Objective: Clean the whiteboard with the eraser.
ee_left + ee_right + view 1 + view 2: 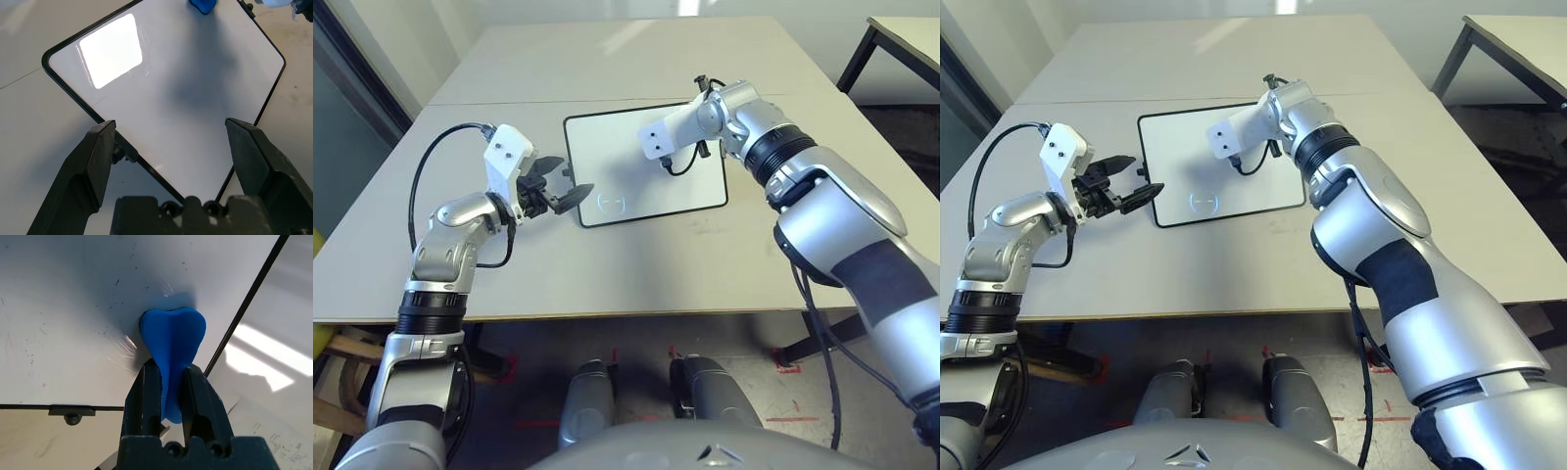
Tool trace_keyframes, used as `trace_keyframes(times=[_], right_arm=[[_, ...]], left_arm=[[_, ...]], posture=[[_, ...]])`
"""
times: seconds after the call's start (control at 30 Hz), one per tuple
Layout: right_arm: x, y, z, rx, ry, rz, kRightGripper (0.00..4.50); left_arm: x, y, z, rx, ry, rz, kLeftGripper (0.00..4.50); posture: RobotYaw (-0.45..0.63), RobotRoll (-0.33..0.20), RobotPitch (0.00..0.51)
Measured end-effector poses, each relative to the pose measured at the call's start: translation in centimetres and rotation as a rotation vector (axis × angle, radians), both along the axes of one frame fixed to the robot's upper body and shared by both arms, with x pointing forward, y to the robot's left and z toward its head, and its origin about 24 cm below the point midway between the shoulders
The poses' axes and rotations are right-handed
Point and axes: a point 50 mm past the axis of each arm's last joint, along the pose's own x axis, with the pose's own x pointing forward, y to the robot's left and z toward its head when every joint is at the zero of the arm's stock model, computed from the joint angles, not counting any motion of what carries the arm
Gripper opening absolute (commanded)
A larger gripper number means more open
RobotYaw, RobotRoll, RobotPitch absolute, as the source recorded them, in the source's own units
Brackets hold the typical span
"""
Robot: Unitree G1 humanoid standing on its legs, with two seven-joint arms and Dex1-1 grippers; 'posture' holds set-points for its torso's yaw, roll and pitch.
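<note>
The whiteboard stands tilted in the middle of the table, glossy white with a thin black frame and a faint bluish circle mark near its front left corner. My right gripper is shut on the blue eraser and presses its wide end onto the board close to the frame at the far right. The eraser also peeks in at the edge of the left wrist view. My left gripper is open and hovers at the board's left edge, its fingers astride the frame by a small knob.
The grey table has bare room in front of and to the left of the board. A seam crosses it behind the board. A second table with black legs stands at the back right. A black cable loops off my left arm.
</note>
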Motion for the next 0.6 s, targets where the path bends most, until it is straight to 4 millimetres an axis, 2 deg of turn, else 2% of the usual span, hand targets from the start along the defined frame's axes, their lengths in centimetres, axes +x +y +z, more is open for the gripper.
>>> trace_keyframes(times=[0.13, 0.3, 0.4, 0.47, 0.6], right_arm=[[-0.1, -1.1, 0.7, 0.069, 0.091, -0.01, 0.38], [-0.5, -3.0, 3.3, 0.128, 0.142, -0.002, 0.38], [-1.2, -4.2, 4.4, 0.207, 0.236, -0.038, 0.38], [-1.7, -5.4, 4.1, 0.269, 0.328, -0.098, 0.38], [-2.5, -9.7, 2.1, 0.38, 0.498, -0.331, 0.38]], left_arm=[[0.0, -0.2, -0.1, 0.0, 0.002, -0.012, 4.5], [0.1, -0.6, -0.2, -0.003, 0.006, -0.025, 4.5], [0.3, -0.8, -0.4, -0.009, 0.007, -0.032, 4.5], [0.3, -0.8, -0.5, -0.011, 0.014, -0.032, 4.5], [0.3, -0.8, -0.7, -0.014, 0.017, -0.035, 4.5]], posture=[[-0.02, 0.0, 0.06], [-0.04, 0.0, 0.064], [-0.05, 0.0, 0.069], [-0.05, 0.0, 0.069], [-0.07, 0.0, 0.08]])
